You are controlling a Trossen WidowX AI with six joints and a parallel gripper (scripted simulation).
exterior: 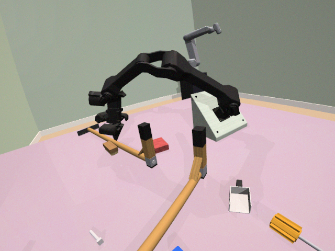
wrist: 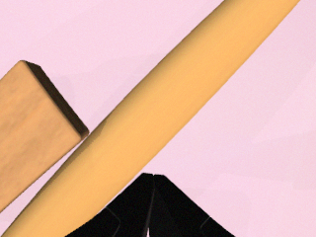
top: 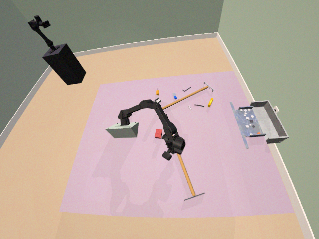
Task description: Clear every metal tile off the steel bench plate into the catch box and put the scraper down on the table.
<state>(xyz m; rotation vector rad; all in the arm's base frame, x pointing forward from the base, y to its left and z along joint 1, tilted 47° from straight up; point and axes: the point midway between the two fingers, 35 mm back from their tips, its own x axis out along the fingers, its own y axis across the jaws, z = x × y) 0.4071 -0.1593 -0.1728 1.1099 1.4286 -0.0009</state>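
The long scraper (top: 186, 175) (exterior: 124, 147) (wrist: 155, 106) lies on the table with its wide thin blade at the near side in the top view. Its upright grip (exterior: 147, 147) has a black top. My gripper (exterior: 116, 137) (wrist: 153, 176) is shut and empty, its tips close beside the wooden shaft; touching cannot be told. The arm hides the tips in the top view. The steel bench plate (top: 241, 128) at the right carries several scattered white, dark and orange tiles. The grey catch box (top: 276, 118) adjoins its far end.
A wooden block (exterior: 109, 147) (wrist: 35, 128) lies against or near the shaft. A red block (top: 158, 133) (exterior: 161, 144) is near the grip. A second long tool (top: 185, 97) (exterior: 172, 212) lies at the back, with a dustpan (exterior: 239, 202), a screwdriver (exterior: 285, 227) and a bolt (exterior: 96, 237) around it.
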